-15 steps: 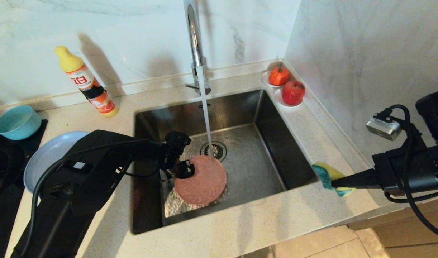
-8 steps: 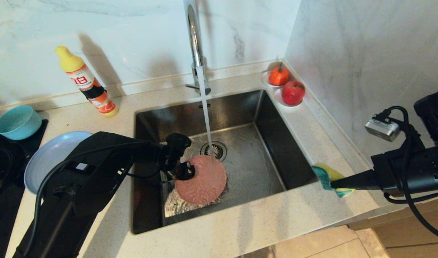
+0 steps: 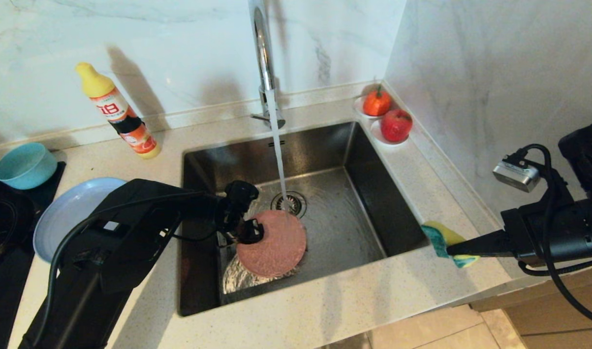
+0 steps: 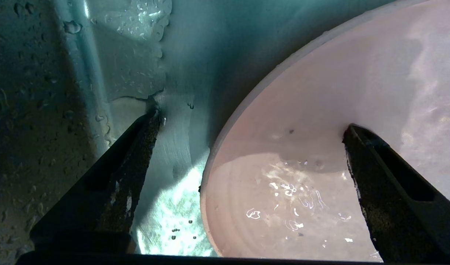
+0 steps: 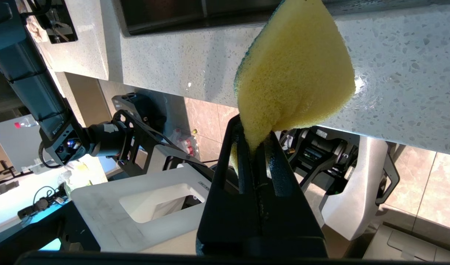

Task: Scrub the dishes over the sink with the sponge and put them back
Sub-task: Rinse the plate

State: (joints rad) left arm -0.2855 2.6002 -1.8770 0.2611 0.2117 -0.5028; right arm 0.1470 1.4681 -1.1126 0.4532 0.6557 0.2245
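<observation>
left gripper (image 3: 245,228): down inside the sink, at the left edge of the pink plate; fingers (image 4: 129,173) spread wide, one over the bare sink floor, the other over the plate's inside. Plate rim runs between them, no clamp on it.
right gripper (image 3: 453,249): off to the right, over the counter edge beside the sink; fingers pressed together on the sponge, pinching its lower end flat.
sponge (image 3: 446,241): yellow with green side, held in the air just above the counter (image 3: 325,310), clear of the basin. Right wrist view shows the yellow face (image 5: 295,73) bulging out above the pinch.
pink plate (image 3: 275,245): in the sink, front-left of the drain, wet, water pooled inside; its far edge sits at the foot of the water stream.
sink (image 3: 388,208): steel basin, floor wet and rippled; drain (image 3: 288,202) near the middle.
tap (image 3: 263,53): running, stream falls by the drain at the plate's far rim.
pale blue plate (image 3: 66,213): on the counter left of the sink, partly hidden by the left arm.
teal bowl (image 3: 24,166): far left, behind the pale plate, on a dark mat's corner.
soap bottle (image 3: 116,112): orange with yellow cap, standing upright near the back wall, left of the tap.
fruit saucers (image 3: 388,116): two, with red fruit, back right corner of the counter.
</observation>
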